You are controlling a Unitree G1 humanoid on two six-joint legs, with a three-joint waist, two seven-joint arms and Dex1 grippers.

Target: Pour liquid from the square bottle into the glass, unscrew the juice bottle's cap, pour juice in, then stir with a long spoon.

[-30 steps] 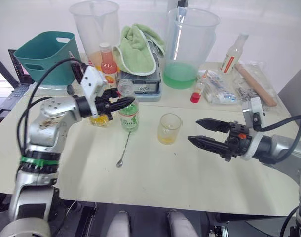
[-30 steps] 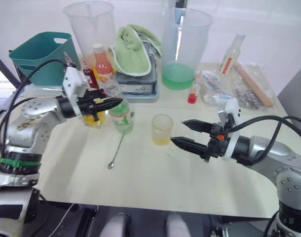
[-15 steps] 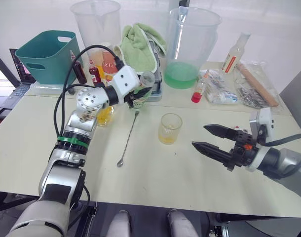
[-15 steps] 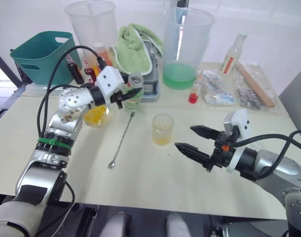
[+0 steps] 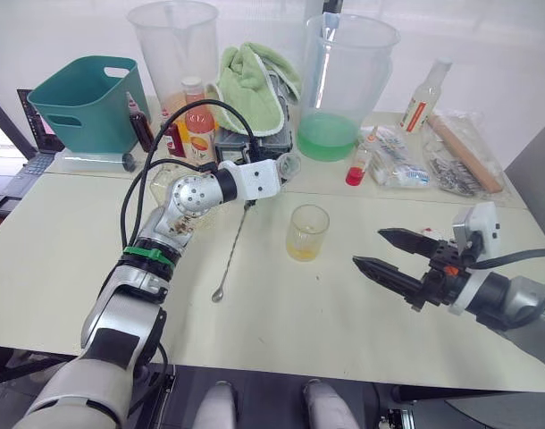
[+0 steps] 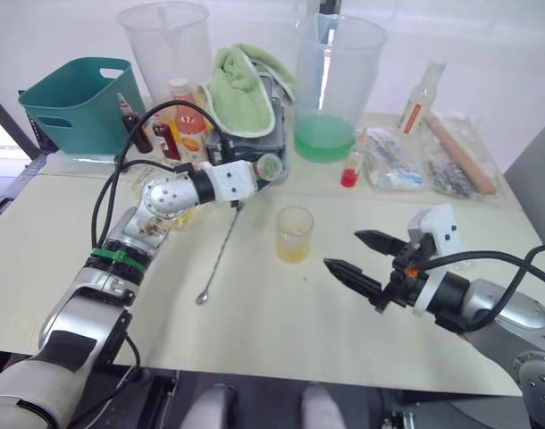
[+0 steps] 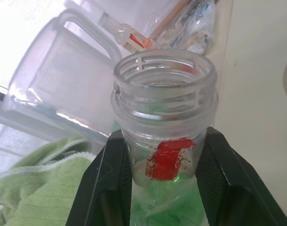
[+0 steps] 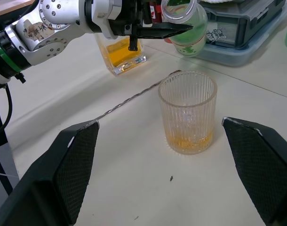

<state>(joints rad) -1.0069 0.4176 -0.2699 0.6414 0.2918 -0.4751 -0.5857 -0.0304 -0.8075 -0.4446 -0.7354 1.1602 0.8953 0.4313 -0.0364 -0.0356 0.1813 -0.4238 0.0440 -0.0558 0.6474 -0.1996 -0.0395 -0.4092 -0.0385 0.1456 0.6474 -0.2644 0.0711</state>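
While left claw (image 5: 274, 170) grips tilted juice bottle (image 7: 164, 141), right claw (image 5: 398, 255) hovers, apparently spread.

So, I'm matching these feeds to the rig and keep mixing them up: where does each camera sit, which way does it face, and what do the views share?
Left and right eye views: on the head, looking forward and down over the table; both arms show.
Left wrist view: on the left wrist, along the left gripper, whose fingers clamp the juice bottle by its open neck.
Right wrist view: on the right wrist, between the open right gripper fingers, toward the glass.
Shared: the right wrist view also shows the left gripper and juice bottle.
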